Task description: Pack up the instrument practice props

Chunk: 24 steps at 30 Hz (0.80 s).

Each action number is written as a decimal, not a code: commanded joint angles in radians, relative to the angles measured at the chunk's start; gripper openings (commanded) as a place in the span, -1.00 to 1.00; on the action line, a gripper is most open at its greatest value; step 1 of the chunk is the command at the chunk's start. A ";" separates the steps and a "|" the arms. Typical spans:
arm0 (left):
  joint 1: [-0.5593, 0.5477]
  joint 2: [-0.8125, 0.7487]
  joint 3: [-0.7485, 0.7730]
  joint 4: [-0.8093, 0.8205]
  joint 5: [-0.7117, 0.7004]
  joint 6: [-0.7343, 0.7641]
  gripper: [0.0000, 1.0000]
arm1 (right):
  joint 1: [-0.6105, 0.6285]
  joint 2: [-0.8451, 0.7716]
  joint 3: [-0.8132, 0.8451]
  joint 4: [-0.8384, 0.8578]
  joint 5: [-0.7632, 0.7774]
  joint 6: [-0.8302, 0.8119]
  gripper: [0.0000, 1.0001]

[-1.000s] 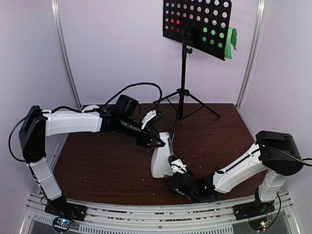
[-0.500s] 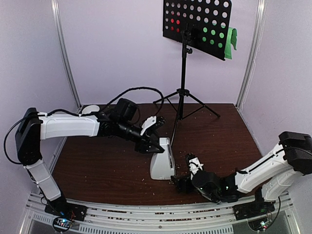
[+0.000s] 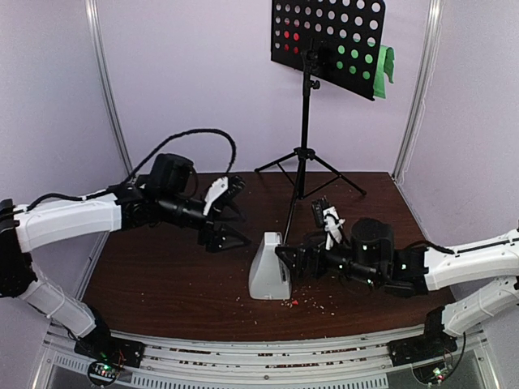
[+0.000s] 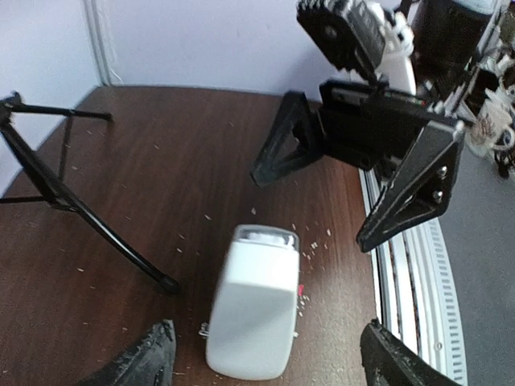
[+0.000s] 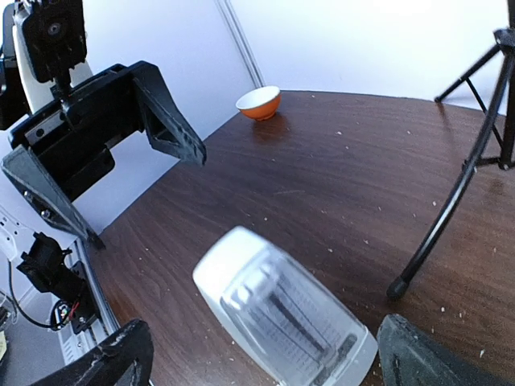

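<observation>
The metronome (image 3: 269, 271) is seen upright on the table (image 3: 162, 275), its long axis vertical, between both claws. The right claw (image 3: 304, 237), spread and empty, is judged nearer than the left claw (image 3: 235, 213), likewise spread and empty.

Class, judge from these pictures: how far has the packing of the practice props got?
Nothing looks packed. In hand: nothing; the left pincer and right pincer both gape open either side of the white metronome, which stands free on the table. Left: the metronome, the black music stand standing unfolded, and the red and green pages on its desk.
</observation>
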 commanded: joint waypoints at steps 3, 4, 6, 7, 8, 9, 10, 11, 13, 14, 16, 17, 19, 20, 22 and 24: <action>0.286 -0.233 -0.168 0.191 0.123 -0.205 0.64 | -0.180 0.069 0.173 -0.146 -0.344 -0.157 1.00; 0.345 -0.265 -0.202 0.206 0.139 -0.222 0.65 | -0.205 0.098 0.197 -0.148 -0.398 -0.166 1.00; 0.442 -0.323 -0.263 0.225 0.148 -0.244 0.68 | -0.245 0.157 0.246 -0.146 -0.499 -0.171 1.00; 0.487 -0.348 -0.295 0.246 0.146 -0.262 0.70 | -0.257 0.189 0.276 -0.151 -0.550 -0.172 1.00; 0.502 -0.367 -0.322 0.265 0.135 -0.272 0.72 | -0.262 0.218 0.305 -0.163 -0.587 -0.174 0.99; 0.504 -0.380 -0.340 0.273 0.119 -0.278 0.74 | -0.262 0.246 0.334 -0.181 -0.617 -0.177 0.98; 0.504 -0.383 -0.339 0.260 0.107 -0.273 0.75 | -0.261 0.271 0.358 -0.197 -0.646 -0.181 0.97; 0.505 -0.382 -0.329 0.247 0.101 -0.260 0.75 | -0.262 0.295 0.376 -0.207 -0.673 -0.181 0.97; 0.506 -0.372 -0.322 0.246 0.081 -0.258 0.75 | -0.261 0.322 0.386 -0.218 -0.713 -0.178 0.94; 0.506 -0.363 -0.317 0.242 0.076 -0.258 0.75 | -0.259 0.328 0.379 -0.217 -0.727 -0.176 0.93; 0.506 -0.341 -0.304 0.229 0.078 -0.255 0.75 | -0.255 0.324 0.345 -0.195 -0.739 -0.166 0.93; 0.506 -0.331 -0.301 0.225 0.078 -0.254 0.75 | -0.253 0.319 0.324 -0.179 -0.741 -0.159 0.92; 0.506 -0.318 -0.295 0.212 0.078 -0.249 0.75 | -0.247 0.311 0.282 -0.148 -0.741 -0.144 0.91; 0.507 -0.314 -0.294 0.207 0.076 -0.246 0.75 | -0.241 0.309 0.267 -0.137 -0.729 -0.139 0.89; 0.507 -0.314 -0.294 0.205 0.071 -0.244 0.75 | -0.228 0.306 0.234 -0.128 -0.681 -0.138 0.83; 0.507 -0.314 -0.294 0.202 0.066 -0.242 0.75 | -0.206 0.301 0.207 -0.104 -0.626 -0.135 0.68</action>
